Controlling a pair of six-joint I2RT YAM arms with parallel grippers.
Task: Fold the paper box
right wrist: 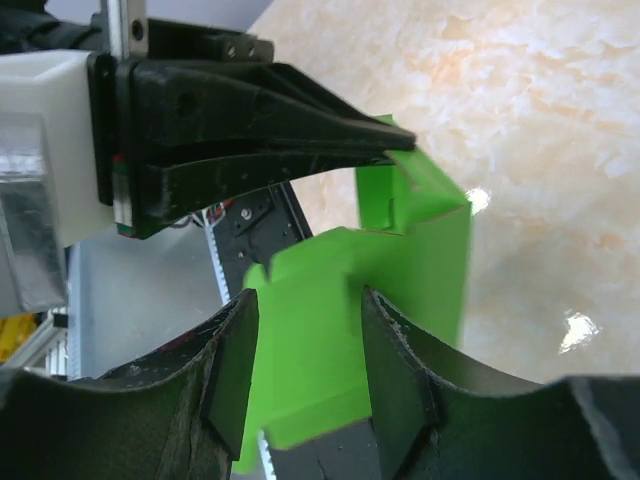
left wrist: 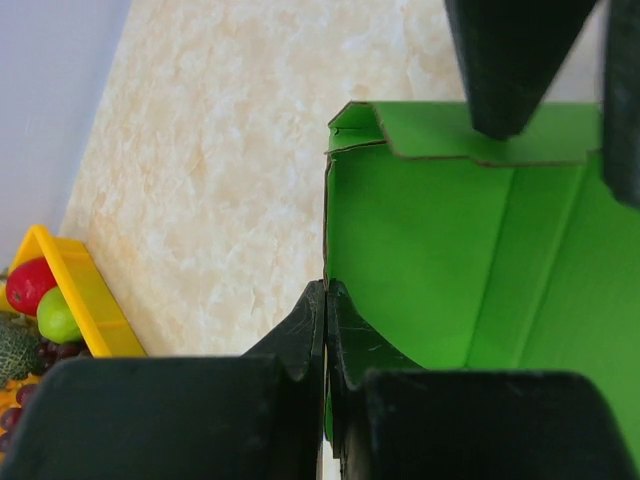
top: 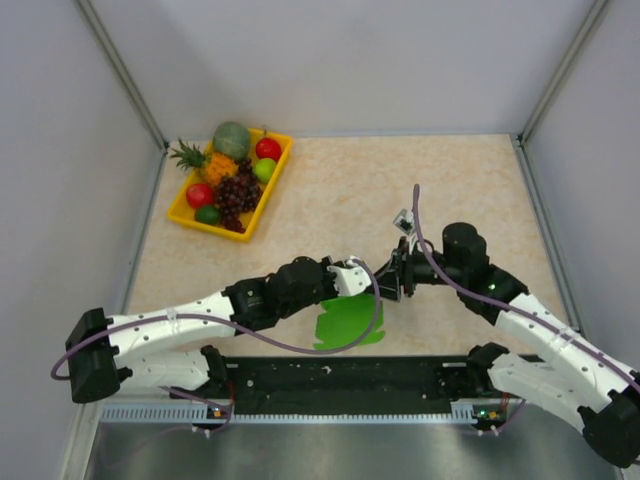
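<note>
Your left gripper (left wrist: pixel 325 292) is pinched shut on a raised wall of the box (left wrist: pixel 430 250). Your right gripper (right wrist: pixel 306 315) stands apart, astride another panel. The box sits near the table (top: pixel 330 190) front, part-folded, flaps still unclosed.

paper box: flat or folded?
Partly folded: the paper box has panels bent up along creases, with flaps loose, not a closed box. The left pincer is shut on one edge.
</note>
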